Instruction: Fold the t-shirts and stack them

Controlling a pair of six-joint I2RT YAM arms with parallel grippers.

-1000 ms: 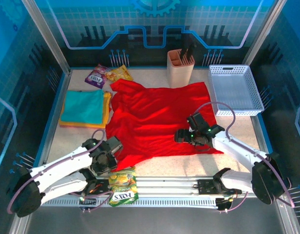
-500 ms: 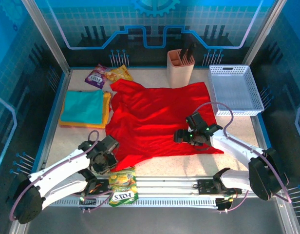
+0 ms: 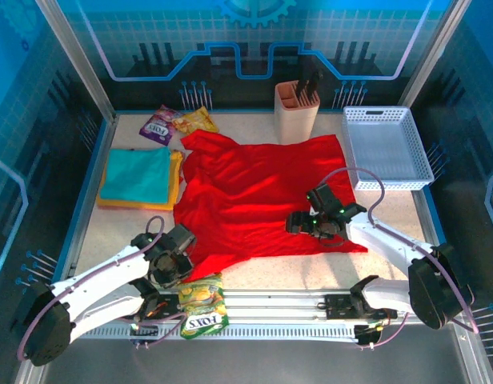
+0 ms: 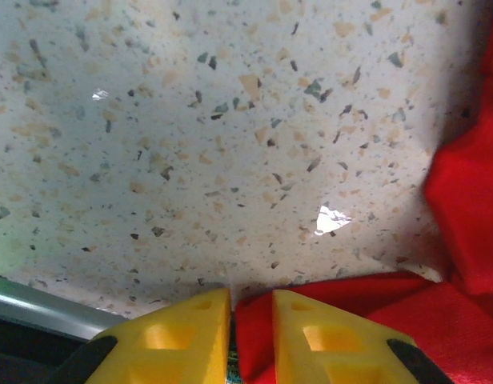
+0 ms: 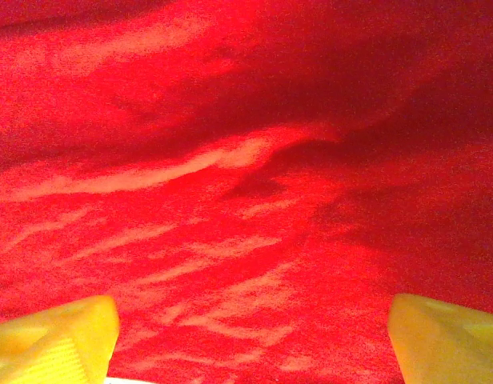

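Two arms reached out from the near edge of the table (image 3: 394, 210), with shiny green and yellow snack packaging (image 3: 202, 308) lying between their bases, close under the left arm. Left gripper (image 3: 176, 260) sat at the near-left corner of the red t-shirt (image 3: 258, 192). In the left wrist view its yellow fingers (image 4: 190, 320) stood almost together, with a narrow fold of red cloth pinched in the slit between them and speckled tabletop (image 4: 190, 144) beyond. More of the red t-shirt (image 4: 462, 200) lay bunched to the right of that view. Right gripper (image 3: 307, 225) was over the near-right part of the same shirt, just in from the hem. In the right wrist view its fingertips (image 5: 54, 336) were spread wide apart with nothing between them, above wrinkled red fabric (image 5: 246, 160). I could not tell whether they touched the cloth. The red t-shirt lay spread flat across the middle of the table, creased. Left of it, just beside its sleeve, a folded teal t-shirt (image 3: 137, 174) lay on top of a folded orange-yellow t-shirt (image 3: 177, 178). At the far edge were purple and yellow snack packets (image 3: 178, 124), a beige holder (image 3: 297, 110) with dark handles standing in it, and a white basket (image 3: 386, 148) at far right.
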